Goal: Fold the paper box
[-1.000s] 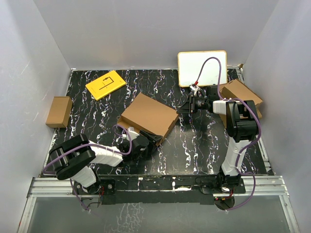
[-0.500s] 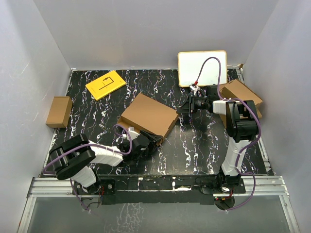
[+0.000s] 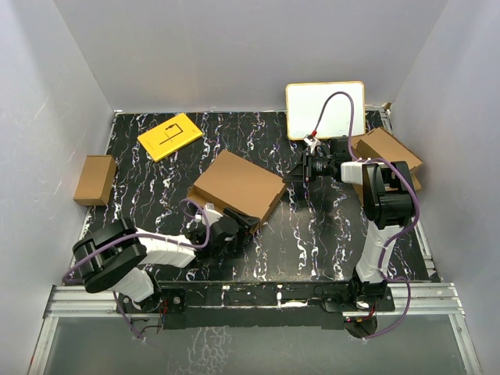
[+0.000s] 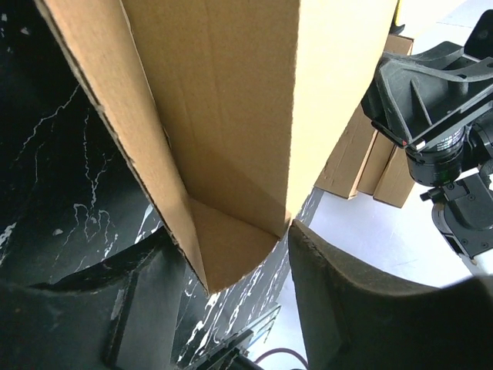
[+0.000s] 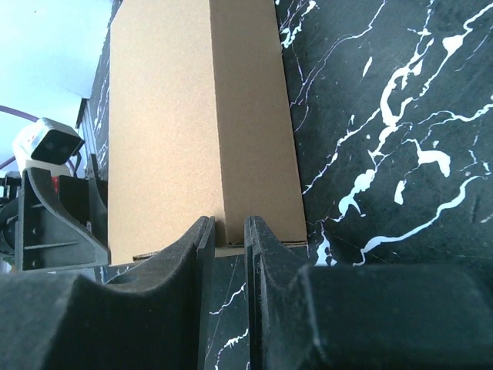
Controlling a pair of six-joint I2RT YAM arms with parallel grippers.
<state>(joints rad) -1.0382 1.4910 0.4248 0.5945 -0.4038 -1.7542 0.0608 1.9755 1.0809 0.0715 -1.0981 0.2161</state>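
Note:
The paper box (image 3: 238, 183) is a folded brown cardboard shape standing in the middle of the black marble table. My left gripper (image 3: 234, 226) is at its near corner. In the left wrist view the box (image 4: 223, 116) fills the top, and its rounded flap tip sits inside my left gripper (image 4: 227, 239), both fingers opening around the cardboard. My right gripper (image 3: 301, 170) points left at the box's right end, touching it. In the right wrist view the jaws of that gripper (image 5: 226, 227) stand nearly together with the box's corner edge between the tips.
A flat yellow card (image 3: 169, 137) lies at the back left. A small brown box (image 3: 95, 180) sits at the left edge. A white board (image 3: 324, 109) leans at the back. Stacked cardboard pieces (image 3: 387, 156) lie at the right, behind the right arm.
The left arm's elbow has shifted slightly left and down. The right gripper has stayed still. The paper box has stayed in place.

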